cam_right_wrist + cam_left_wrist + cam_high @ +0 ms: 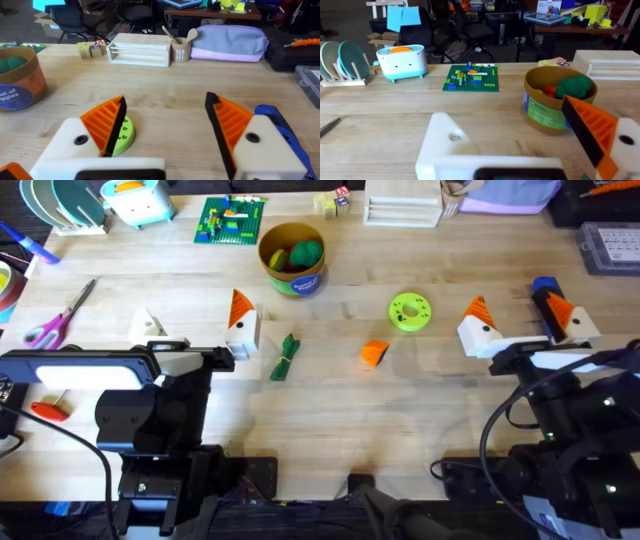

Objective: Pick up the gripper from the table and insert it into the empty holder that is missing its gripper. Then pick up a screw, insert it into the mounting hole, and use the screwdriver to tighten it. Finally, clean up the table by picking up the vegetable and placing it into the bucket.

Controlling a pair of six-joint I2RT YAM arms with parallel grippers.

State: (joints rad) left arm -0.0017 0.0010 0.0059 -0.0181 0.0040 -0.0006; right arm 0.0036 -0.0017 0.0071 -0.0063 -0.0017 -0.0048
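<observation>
The tabletop is light wood and carries all task items. The left tool sits at the near left; one finger carries an orange ribbed tip, the other is a bare off-white block, the holder, with an open hole in its face. Its fingers stand wide apart with nothing between them. The right tool sits at the near right, both fingers with orange ribbed tips, spread wide and empty.

The bucket stands upright toward the far centre, holding a green and a yellow item. In the left wrist view the bucket is just beyond the orange-tipped finger.

The screwdriver lies at the far right, partly hidden under the right tool's outer finger; its blue body shows beside that finger.

A lime-green disc lies flat, between the bucket and the right tool.

The vegetable lies on the tabletop just beside the left tool's orange-tipped finger, apart from it.

The gripper rests near centre, between the vegetable and the disc, touching neither.
</observation>
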